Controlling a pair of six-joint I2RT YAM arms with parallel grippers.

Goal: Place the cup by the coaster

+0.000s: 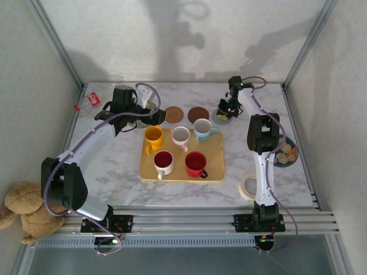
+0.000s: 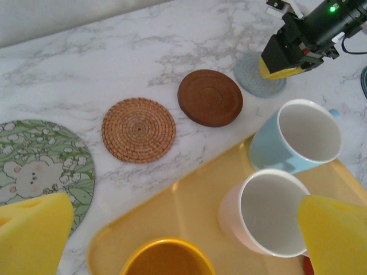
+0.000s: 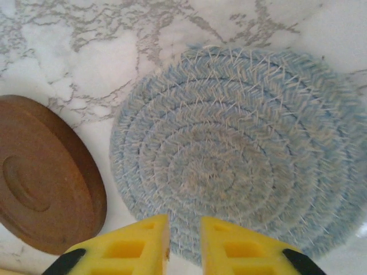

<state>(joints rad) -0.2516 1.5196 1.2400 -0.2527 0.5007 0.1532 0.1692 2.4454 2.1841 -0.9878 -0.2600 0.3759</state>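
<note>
**Five cups on the tray, both grippers empty**

The left gripper (image 2: 184,232) hangs over the far left part of the yellow tray (image 1: 218,172). Its jaws stand wide apart with nothing between them. Under its left pad (image 2: 34,229) lies the floral coaster (image 2: 34,166). The rattan coaster (image 2: 138,130) and the brown wooden coaster (image 2: 210,97) continue the row along the table's far side.

All five cups stand upright on the tray. The yellow cup (image 1: 153,136) is at the far left corner. The pale pink cup (image 2: 269,212) is mid far edge, just beside the left gripper's right pad. The blue cup (image 2: 298,137) is at the far right corner. The white cup with a red inside (image 1: 163,161) and the red cup (image 1: 195,163) form the near row.

The right gripper (image 3: 184,240) sits low over the near edge of the blue-grey woven coaster (image 3: 241,154). Its pads are a narrow gap apart and clamp nothing. The blue cup is the nearest cup to it, but apart from it.
</note>
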